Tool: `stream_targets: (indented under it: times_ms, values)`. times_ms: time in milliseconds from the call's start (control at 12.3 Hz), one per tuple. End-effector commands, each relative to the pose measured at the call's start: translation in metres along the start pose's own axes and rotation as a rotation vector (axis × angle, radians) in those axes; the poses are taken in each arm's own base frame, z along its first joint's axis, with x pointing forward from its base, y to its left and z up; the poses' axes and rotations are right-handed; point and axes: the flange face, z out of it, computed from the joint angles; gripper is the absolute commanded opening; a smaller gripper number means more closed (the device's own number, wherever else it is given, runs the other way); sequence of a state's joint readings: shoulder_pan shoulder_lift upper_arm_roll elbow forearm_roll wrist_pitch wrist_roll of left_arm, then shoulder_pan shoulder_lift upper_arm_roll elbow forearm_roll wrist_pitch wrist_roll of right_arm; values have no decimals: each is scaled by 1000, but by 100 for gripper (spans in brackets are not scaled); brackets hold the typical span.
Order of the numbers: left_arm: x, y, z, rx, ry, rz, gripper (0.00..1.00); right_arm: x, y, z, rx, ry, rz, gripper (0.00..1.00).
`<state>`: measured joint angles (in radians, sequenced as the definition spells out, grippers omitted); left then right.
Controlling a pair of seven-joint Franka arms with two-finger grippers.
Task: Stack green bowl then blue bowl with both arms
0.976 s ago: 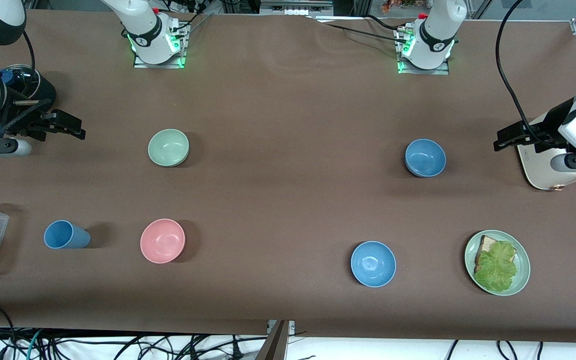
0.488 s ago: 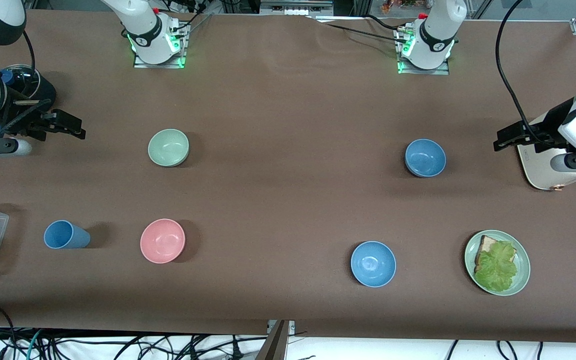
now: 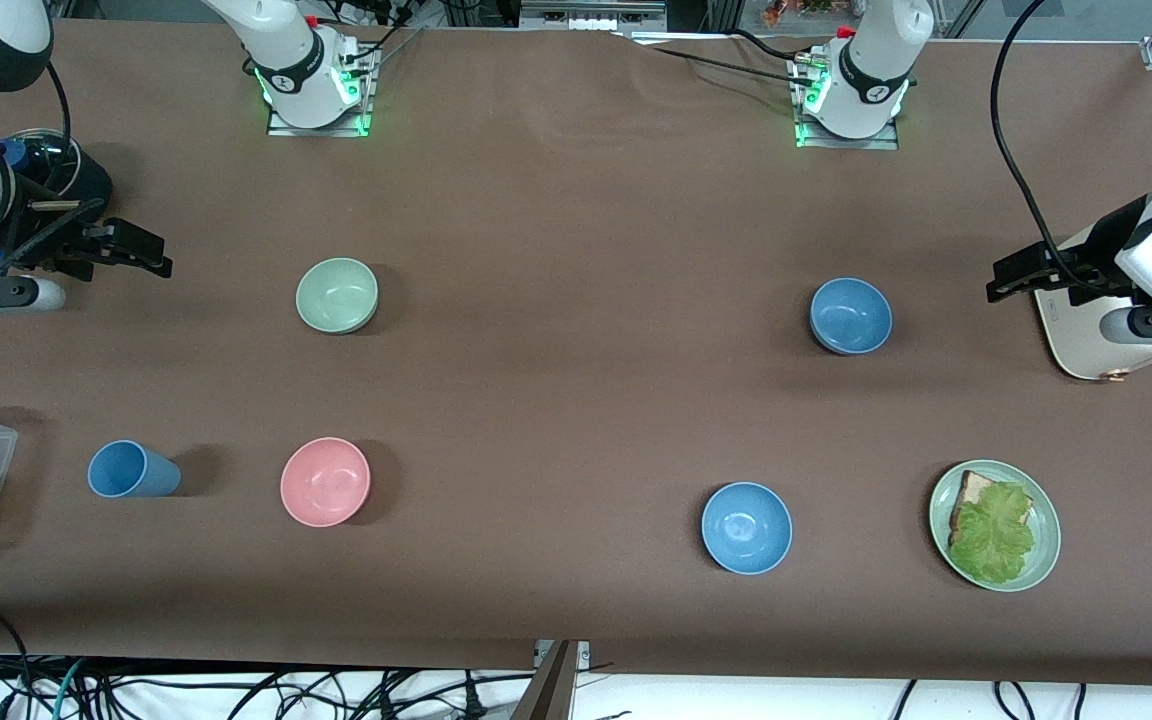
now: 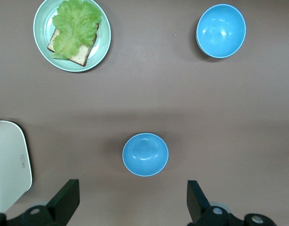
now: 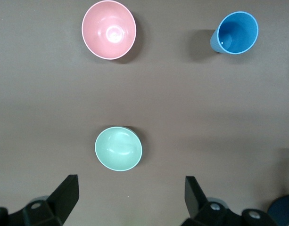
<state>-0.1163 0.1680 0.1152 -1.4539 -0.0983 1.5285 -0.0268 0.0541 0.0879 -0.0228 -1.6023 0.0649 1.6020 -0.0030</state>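
Nothing has been grasped yet. The right hand (image 3: 141,258) is held in the air over the worktop (image 3: 576,220) at the right arm's end, its fingers (image 5: 64,195) spread wide apart and empty; the green bowl (image 3: 337,295) sits on the worktop just ahead of those fingertips, centred between them in the right wrist view. The left hand (image 3: 1011,277) is held over the left arm's end, fingers (image 4: 66,200) likewise spread and empty, with the blue bowl (image 3: 851,316) ahead of it and centred in the left wrist view.

A mix-up is the main risk: a brighter bowl (image 3: 747,527) lies farther out from the left hand than the blue bowl, and could be taken in its place if colour alone is trusted. A pink bowl (image 3: 325,481) and a cup (image 3: 132,470) lie farther out from the right hand.

Both bowls are seen to be small, round and smooth, with a soft sheen, probably plastic, and thin rims. A pinch on such a rim may be judged likely to slip or tip the bowl, and a hard drop could skid it across the matte brown worktop. A plate (image 3: 1043,560) with bread and lettuce lies well clear of the left hand.
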Motion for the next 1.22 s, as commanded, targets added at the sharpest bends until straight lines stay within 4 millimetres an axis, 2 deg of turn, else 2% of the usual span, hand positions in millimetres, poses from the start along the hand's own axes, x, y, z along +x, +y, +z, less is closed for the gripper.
stream_targets:
  times_ms: [0,1139]
  values:
    - [3,-1,-6,16,2,4,100,-1,2,-2,-2,-8,-6,99]
    - [3,1,-5,15,2,7,100,-3,3,2,-4,-17,-4,99]
